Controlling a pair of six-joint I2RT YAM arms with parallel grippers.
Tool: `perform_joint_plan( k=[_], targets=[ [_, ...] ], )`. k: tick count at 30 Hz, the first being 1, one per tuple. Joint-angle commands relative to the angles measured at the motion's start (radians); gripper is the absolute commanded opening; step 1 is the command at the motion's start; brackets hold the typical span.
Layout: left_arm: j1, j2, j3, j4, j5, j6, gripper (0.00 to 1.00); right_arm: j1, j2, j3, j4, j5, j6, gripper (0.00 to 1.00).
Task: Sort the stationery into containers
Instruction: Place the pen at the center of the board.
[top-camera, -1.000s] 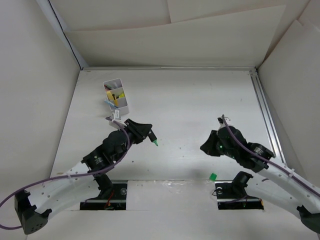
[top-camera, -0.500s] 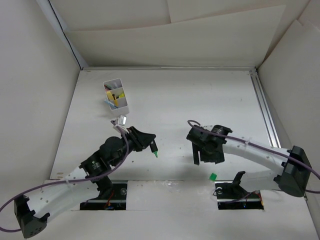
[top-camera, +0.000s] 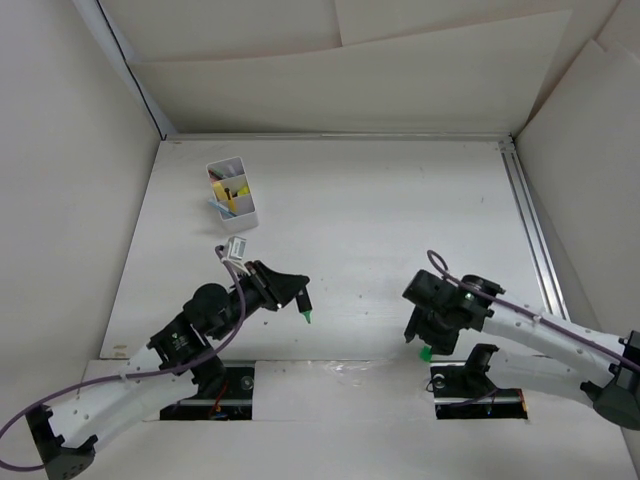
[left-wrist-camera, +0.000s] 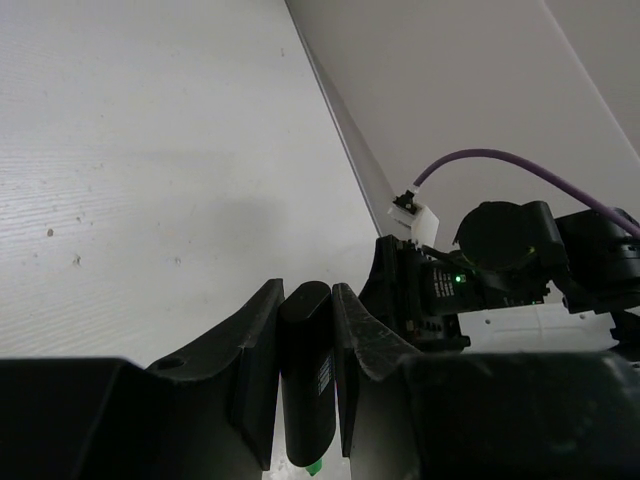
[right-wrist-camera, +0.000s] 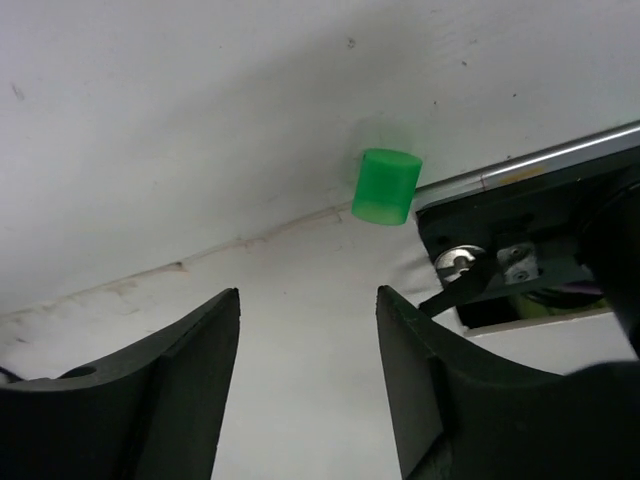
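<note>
My left gripper (top-camera: 301, 297) is shut on a black-bodied highlighter (top-camera: 306, 310), whose bare green tip points down at the table in the top view. In the left wrist view the highlighter (left-wrist-camera: 306, 370) stands squeezed between the two fingers of that gripper (left-wrist-camera: 307, 288). A small green cap (top-camera: 425, 353) lies at the near edge of the table. My right gripper (top-camera: 418, 336) hovers just above it, open and holding nothing. The right wrist view shows the cap (right-wrist-camera: 386, 187) ahead of the spread jaws of the right gripper (right-wrist-camera: 308, 298). The white divided box (top-camera: 250, 213) at the back left holds yellow, red and blue stationery.
The right arm's base mount (top-camera: 470, 380) sits close beside the green cap, and it shows in the right wrist view as a black bracket (right-wrist-camera: 530, 250). A metal rail (top-camera: 530, 220) runs along the table's right side. White walls enclose the table.
The right arm swung from mid-table back to the near edge, over the green cap, and its jaws came open. The left arm drifted slightly nearer with the highlighter still gripped.
</note>
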Motion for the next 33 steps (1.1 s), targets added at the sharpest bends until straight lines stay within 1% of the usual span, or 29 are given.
perform_joint_plan(
  k=[1, 5, 6, 9, 10, 11, 12, 13, 14, 15, 16, 17, 18, 19, 20, 21, 23, 24, 26, 27, 28, 30, 31, 32, 33],
  targets=[
    [0.006, -0.036, 0.009, 0.015, 0.017, 0.042, 0.0, -0.003, -0.019, -0.012, 0.009, 0.001, 0.198, 0.61],
    [0.006, -0.048, 0.009, 0.037, 0.017, 0.051, 0.0, -0.003, 0.024, -0.012, 0.021, 0.012, 0.244, 0.58],
    [0.006, -0.024, 0.009, 0.046, 0.027, 0.051, 0.0, -0.003, 0.033, -0.012, 0.03, 0.023, 0.279, 0.56],
    [0.006, 0.027, -0.005, 0.087, 0.065, 0.06, 0.0, 0.008, 0.033, -0.025, 0.118, 0.047, 0.313, 0.5],
    [0.006, 0.06, -0.005, 0.116, 0.086, 0.06, 0.0, 0.008, 0.024, -0.002, 0.118, 0.073, 0.313, 0.41],
    [0.006, 0.077, -0.023, 0.141, 0.129, 0.06, 0.0, 0.008, 0.024, 0.03, 0.078, 0.145, 0.313, 0.38],
    [0.006, 0.094, -0.052, 0.174, 0.155, 0.06, 0.0, 0.008, 0.024, 0.114, 0.049, 0.196, 0.299, 0.38],
    [0.006, 0.138, -0.065, 0.251, 0.183, 0.06, 0.0, 0.008, 0.035, 0.159, 0.023, 0.249, 0.249, 0.37],
    [-0.005, 0.166, -0.065, 0.289, 0.244, 0.06, 0.0, -0.007, 0.046, 0.203, -0.02, 0.335, 0.227, 0.35],
    [-0.014, 0.198, -0.065, 0.319, 0.273, 0.074, 0.0, -0.017, 0.046, 0.275, -0.031, 0.365, 0.21, 0.34],
    [-0.026, 0.238, -0.05, 0.34, 0.301, 0.083, 0.0, -0.029, 0.056, 0.306, -0.031, 0.388, 0.168, 0.34],
    [-0.069, 0.328, -0.034, 0.378, 0.319, 0.095, 0.0, -0.046, 0.056, 0.331, -0.016, 0.406, 0.141, 0.34],
    [-0.095, 0.378, -0.018, 0.394, 0.345, 0.109, 0.0, -0.084, 0.056, 0.352, 0.001, 0.438, 0.109, 0.34],
    [-0.127, 0.428, 0.019, 0.409, 0.346, 0.141, 0.0, -0.108, 0.056, 0.381, 0.021, 0.439, 0.071, 0.34],
    [-0.201, 0.528, 0.041, 0.42, 0.346, 0.158, 0.0, -0.138, 0.044, 0.391, 0.038, 0.449, -0.001, 0.35],
    [-0.236, 0.577, 0.067, 0.42, 0.315, 0.174, 0.0, -0.194, 0.044, 0.4, 0.065, 0.449, -0.032, 0.35],
    [-0.287, 0.674, 0.128, 0.438, 0.304, 0.183, 0.0, -0.25, 0.033, 0.412, 0.104, 0.449, -0.153, 0.39],
    [-0.321, 0.767, 0.169, 0.448, 0.304, 0.183, 0.0, -0.288, 0.033, 0.422, 0.116, 0.449, -0.178, 0.39],
    [-0.347, 0.858, 0.219, 0.457, 0.315, 0.183, 0.0, -0.311, 0.024, 0.437, 0.151, 0.449, -0.247, 0.39],
    [-0.356, 0.94, 0.245, 0.457, 0.315, 0.197, 0.0, -0.323, 0.024, 0.437, 0.173, 0.449, -0.315, 0.41],
    [-0.356, 0.976, 0.271, 0.421, 0.315, 0.197, 0.0, -0.349, 0.024, 0.446, 0.196, 0.422, -0.334, 0.41],
    [-0.356, 1.01, 0.3, 0.406, 0.251, 0.172, 0.0, -0.359, 0.001, 0.446, 0.22, 0.413, -0.382, 0.41],
    [-0.347, 1.0, 0.3, 0.384, 0.213, 0.16, 0.0, -0.368, -0.013, 0.431, 0.231, 0.402, -0.393, 0.41],
    [-0.336, 0.983, 0.267, 0.383, 0.133, 0.13, 0.0, -0.368, -0.029, 0.417, 0.265, 0.393, -0.403, 0.41],
    [-0.32, 0.961, 0.25, 0.37, 0.096, 0.117, 0.0, -0.368, -0.048, 0.382, 0.282, 0.376, -0.414, 0.41]
  ],
)
